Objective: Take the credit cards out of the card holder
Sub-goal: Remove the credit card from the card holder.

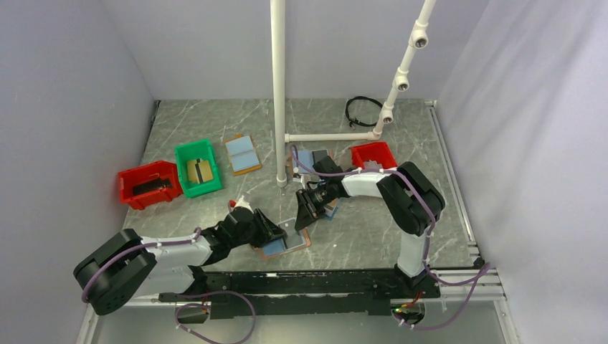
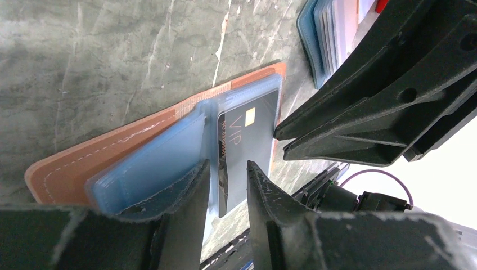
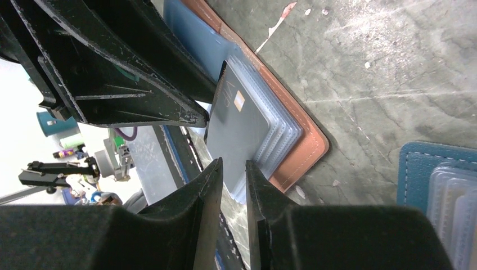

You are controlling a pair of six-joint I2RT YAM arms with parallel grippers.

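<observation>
The card holder (image 1: 290, 245), tan-rimmed with light blue sleeves, lies open on the table between the two arms. A dark grey credit card marked VIP (image 2: 250, 138) sits in its top sleeve and sticks out of it, also in the right wrist view (image 3: 236, 132). My left gripper (image 2: 228, 166) hangs low over the holder's middle (image 2: 140, 163), jaws a little apart, nothing between them. My right gripper (image 3: 233, 162) comes from the opposite side, jaws narrowly apart, tips at the card's free edge; it also shows in the left wrist view (image 2: 279, 143). In the top view the grippers (image 1: 276, 233) (image 1: 302, 215) nearly meet.
A navy-rimmed holder (image 3: 444, 191) lies just right of the tan one. At the back left stand a red bin (image 1: 149, 184), a green bin (image 1: 197, 168) and another tan holder (image 1: 241, 154). A white pipe post (image 1: 278, 93) and a second red bin (image 1: 373, 154) stand behind.
</observation>
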